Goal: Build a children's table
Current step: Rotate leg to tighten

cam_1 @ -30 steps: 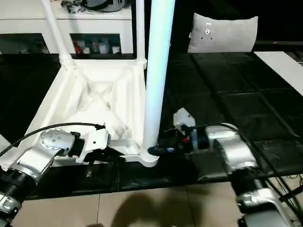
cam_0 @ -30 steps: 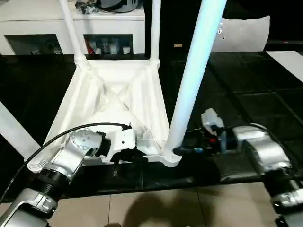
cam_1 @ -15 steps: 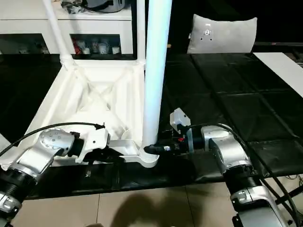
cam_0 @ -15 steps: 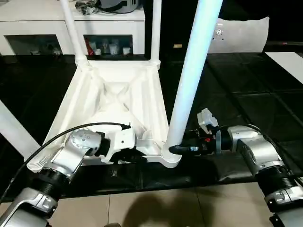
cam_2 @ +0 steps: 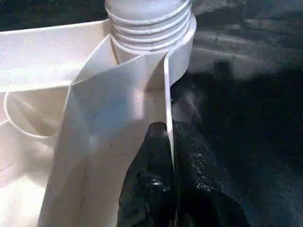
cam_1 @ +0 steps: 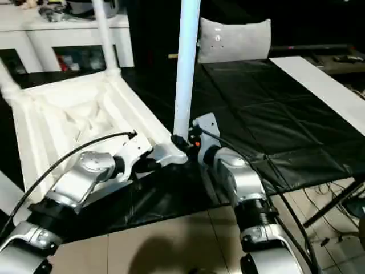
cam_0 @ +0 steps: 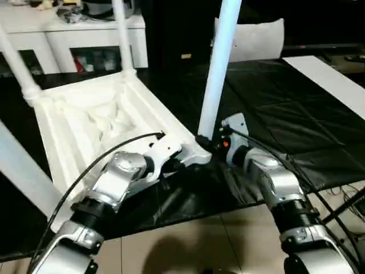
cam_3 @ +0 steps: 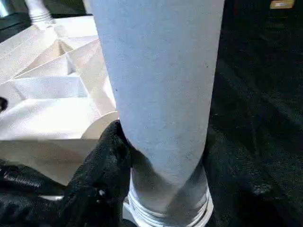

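While the white tabletop (cam_0: 85,123) lies upside down on the black-covered work table (cam_0: 274,114), the left gripper (cam_2: 165,142) pinches its thin side wall. The right gripper (cam_3: 156,189) hugs the bottom of a tall white leg (cam_0: 217,74) standing in the corner socket (cam_2: 156,28).

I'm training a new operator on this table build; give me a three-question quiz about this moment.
1. True or false: the left gripper is pinching the thin side wall of the upturned tabletop.
2. What is the right gripper closed around? A) a cable B) the near-corner tube leg, just above its socket C) a cushion
3. How many tube legs stand in the tabletop's two far corners?

Key: 1 true; 2 B; 3 two, the far left leg and the far right leg.
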{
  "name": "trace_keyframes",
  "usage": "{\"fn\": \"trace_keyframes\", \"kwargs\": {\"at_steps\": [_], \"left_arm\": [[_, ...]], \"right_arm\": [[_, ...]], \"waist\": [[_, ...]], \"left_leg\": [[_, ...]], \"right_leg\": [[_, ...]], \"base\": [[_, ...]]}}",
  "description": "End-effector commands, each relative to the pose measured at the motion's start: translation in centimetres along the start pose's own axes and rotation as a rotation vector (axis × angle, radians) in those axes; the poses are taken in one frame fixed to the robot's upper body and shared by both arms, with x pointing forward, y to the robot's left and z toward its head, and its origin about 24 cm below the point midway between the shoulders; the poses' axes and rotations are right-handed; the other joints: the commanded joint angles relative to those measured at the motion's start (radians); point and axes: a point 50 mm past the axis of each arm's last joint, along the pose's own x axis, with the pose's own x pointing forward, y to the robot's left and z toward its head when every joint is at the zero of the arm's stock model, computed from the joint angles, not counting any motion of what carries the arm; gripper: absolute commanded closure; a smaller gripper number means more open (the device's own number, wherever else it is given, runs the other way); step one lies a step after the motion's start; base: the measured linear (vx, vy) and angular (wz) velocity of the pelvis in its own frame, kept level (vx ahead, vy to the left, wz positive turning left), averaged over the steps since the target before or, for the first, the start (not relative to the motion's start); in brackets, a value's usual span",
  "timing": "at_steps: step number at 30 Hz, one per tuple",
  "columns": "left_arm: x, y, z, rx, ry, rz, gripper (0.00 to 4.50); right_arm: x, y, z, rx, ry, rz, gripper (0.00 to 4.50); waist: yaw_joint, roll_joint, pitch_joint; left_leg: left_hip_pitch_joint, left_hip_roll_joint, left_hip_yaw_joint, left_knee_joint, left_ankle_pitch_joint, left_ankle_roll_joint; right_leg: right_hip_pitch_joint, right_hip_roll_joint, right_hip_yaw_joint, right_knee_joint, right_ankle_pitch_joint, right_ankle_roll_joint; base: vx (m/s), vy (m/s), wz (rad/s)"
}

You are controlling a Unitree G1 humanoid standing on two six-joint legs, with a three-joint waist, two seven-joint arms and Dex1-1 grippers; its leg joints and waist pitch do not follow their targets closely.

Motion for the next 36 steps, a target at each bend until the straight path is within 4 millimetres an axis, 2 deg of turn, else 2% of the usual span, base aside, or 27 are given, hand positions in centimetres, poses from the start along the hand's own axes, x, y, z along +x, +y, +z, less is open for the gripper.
{"fn": "trace_keyframes", "kwargs": {"at_steps": [1,4,5,7,9,10,11,12,13,14,15,16,17,19,21,22,26,28,30,31,33,36], "left_arm": [[0.6,-0.7,2.2,0.102,-0.063,-0.038,4.5],[-0.2,-0.2,1.2,0.143,-0.045,-0.059,4.5],[-0.3,-0.2,1.1,0.148,-0.044,-0.06,4.5],[-0.7,0.1,0.5,0.182,-0.031,-0.076,4.5],[-1.3,0.3,-0.1,0.223,-0.028,-0.121,4.5],[-1.3,0.3,-0.1,0.223,-0.028,-0.121,4.5],[-1.5,0.3,-0.2,0.24,-0.033,-0.141,4.5],[-1.9,0.1,-0.5,0.286,-0.036,-0.197,4.5],[-2.0,0.1,-0.6,0.298,-0.038,-0.211,4.5],[-2.3,0.0,-0.8,0.324,-0.032,-0.251,4.5],[-2.6,0.0,-1.0,0.348,-0.021,-0.285,4.5],[-2.7,0.0,-1.1,0.363,-0.015,-0.306,4.5],[-2.9,0.0,-1.3,0.379,-0.009,-0.328,4.5],[-3.0,0.0,-1.3,0.387,-0.009,-0.354,4.5],[-3.6,-0.3,-1.3,0.408,-0.017,-0.482,4.5],[-3.7,-0.4,-1.3,0.421,-0.015,-0.511,4.5],[-3.9,-0.8,-1.1,0.449,-0.016,-0.585,4.5],[-3.9,-1.1,-0.9,0.462,-0.026,-0.63,4.5],[-3.9,-1.2,-0.8,0.465,-0.029,-0.642,4.5],[-3.9,-1.3,-0.7,0.47,-0.035,-0.654,4.5],[-3.8,-1.3,-0.5,0.471,-0.043,-0.667,4.5],[-3.9,-1.4,-0.5,0.472,-0.05,-0.675,4.5]], "right_arm": [[0.6,2.0,-0.6,0.007,0.007,0.127,1.79],[-0.8,0.8,-0.1,-0.036,-0.027,0.18,1.45],[-1.0,0.8,0.0,-0.042,-0.031,0.188,1.41],[-1.9,0.0,0.3,-0.069,-0.044,0.218,1.21],[-3.4,-0.9,0.8,-0.119,-0.049,0.288,1.01],[-3.4,-0.9,0.8,-0.119,-0.049,0.288,0.96],[-3.8,-1.1,1.0,-0.135,-0.047,0.31,0.88],[-4.6,-1.8,1.4,-0.151,-0.048,0.341,0.77],[-4.8,-1.9,1.5,-0.154,-0.048,0.346,0.65],[-5.2,-2.2,1.7,-0.172,-0.046,0.371,0.65],[-5.7,-2.4,1.8,-0.194,-0.025,0.415,0.59],[-6.0,-2.5,1.8,-0.212,-0.005,0.449,0.54],[-6.3,-2.5,1.9,-0.229,0.018,0.488,0.46],[-6.6,-2.6,1.8,-0.245,0.044,0.527,0.46],[-7.2,-2.5,1.7,-0.267,0.108,0.642,0.46],[-7.2,-2.5,1.6,-0.266,0.12,0.667,0.62],[-7.2,-2.2,1.3,-0.253,0.151,0.735,0.84],[-7.0,-1.8,1.1,-0.239,0.161,0.771,1.22],[-6.9,-1.7,1.1,-0.235,0.161,0.784,1.27],[-6.8,-1.5,1.0,-0.225,0.161,0.802,1.27],[-6.7,-1.3,0.9,-0.212,0.166,0.829,1.53],[-6.7,-1.0,0.6,-0.185,0.171,0.857,1.72]], "waist": [[-0.005,0.003,-0.047],[0.003,0.006,-0.049],[0.01,0.004,-0.052],[0.019,-0.001,-0.057],[0.034,-0.001,-0.059],[0.043,-0.004,-0.061],[0.048,-0.003,-0.061],[0.052,-0.007,-0.063],[0.063,-0.01,-0.069],[0.069,-0.009,-0.073],[0.08,-0.007,-0.079],[0.081,-0.009,-0.078],[0.091,-0.009,-0.075],[0.102,-0.005,-0.077],[0.109,-0.005,-0.077],[0.114,-0.004,-0.076],[0.122,-0.007,-0.072],[0.129,-0.009,-0.069],[0.133,-0.011,-0.069],[0.131,-0.014,-0.066],[0.131,-0.015,-0.065],[0.132,-0.017,-0.066]], "left_leg": [[0.021,0.015,-0.012,-0.078,-0.514,0.017],[0.017,0.019,-0.013,-0.082,-0.493,0.02],[0.017,0.021,-0.01,-0.082,-0.477,0.027],[-0.002,0.023,-0.005,-0.085,-0.393,0.04],[-0.004,0.025,0.001,-0.083,-0.334,0.05],[-0.002,0.023,0.007,-0.079,-0.311,0.061],[0.002,0.024,0.01,-0.078,-0.301,0.063],[-0.005,0.022,0.011,-0.076,-0.277,0.073],[-0.011,0.021,0.013,-0.071,-0.229,0.079],[-0.013,0.022,0.013,-0.07,-0.192,0.083],[-0.013,0.023,0.017,-0.066,-0.123,0.095],[-0.018,0.022,0.018,-0.064,-0.1,0.105],[-0.018,0.022,0.02,-0.06,-0.089,0.113],[-0.016,0.025,0.022,-0.058,-0.077,0.118],[-0.015,0.029,0.022,-0.058,-0.076,0.119],[-0.013,0.031,0.022,-0.059,-0.087,0.119],[-0.007,0.034,0.023,-0.063,-0.124,0.096],[-0.004,0.034,0.024,-0.067,-0.158,0.079],[-0.002,0.034,0.024,-0.069,-0.172,0.066],[-0.003,0.032,0.024,-0.07,-0.18,0.062],[-0.003,0.03,0.025,-0.071,-0.189,0.055],[-0.001,0.03,0.027,-0.069,-0.18,0.056]], "right_leg": [[0.025,-0.065,0.02,-0.091,-0.606,-0.033],[0.028,-0.066,0.029,-0.085,-0.576,-0.042],[0.026,-0.066,0.038,-0.079,-0.545,-0.058],[0.034,-0.067,0.055,-0.057,-0.461,-0.103],[0.032,-0.066,0.065,-0.045,-0.399,-0.134],[0.031,-0.063,0.069,-0.04,-0.378,-0.144],[0.027,-0.064,0.071,-0.039,-0.37,-0.153],[0.032,-0.063,0.073,-0.034,-0.371,-0.156],[0.037,-0.065,0.078,-0.025,-0.348,-0.153],[0.04,-0.065,0.079,-0.018,-0.31,-0.161],[0.038,-0.062,0.081,-0.004,-0.217,-0.184],[0.039,-0.059,0.08,-0.001,-0.185,-0.193],[0.034,-0.055,0.081,0.006,-0.156,-0.204],[0.038,-0.055,0.08,0.012,-0.146,-0.21],[0.038,-0.055,0.079,0.015,-0.139,-0.216],[0.036,-0.055,0.078,0.014,-0.152,-0.219],[0.032,-0.058,0.081,0.008,-0.207,-0.218],[0.032,-0.058,0.083,0.004,-0.252,-0.204],[0.032,-0.059,0.084,0.002,-0.284,-0.189],[0.031,-0.058,0.085,0.0,-0.302,-0.18],[0.033,-0.058,0.086,-0.005,-0.351,-0.158],[0.029,-0.057,0.089,-0.008,-0.365,-0.151]], "base": [[0.0,0.0,0.0],[0.0,0.0,0.0],[0.0,0.0,0.0],[0.0,0.0,0.0],[0.0,0.0,0.0],[0.0,0.0,0.0],[0.0,0.0,0.0],[0.052,-0.052,0.02],[0.052,-0.052,0.02],[0.048,-0.055,0.0],[0.0,0.0,0.0],[0.0,0.0,0.0],[0.0,0.0,0.0],[0.0,0.0,0.0],[0.0,0.0,0.0],[0.0,0.0,0.0],[0.0,0.0,0.0],[0.0,0.0,0.0],[0.0,0.0,0.0],[0.0,0.0,0.0],[0.0,0.0,0.0],[0.0,0.0,0.0]]}}
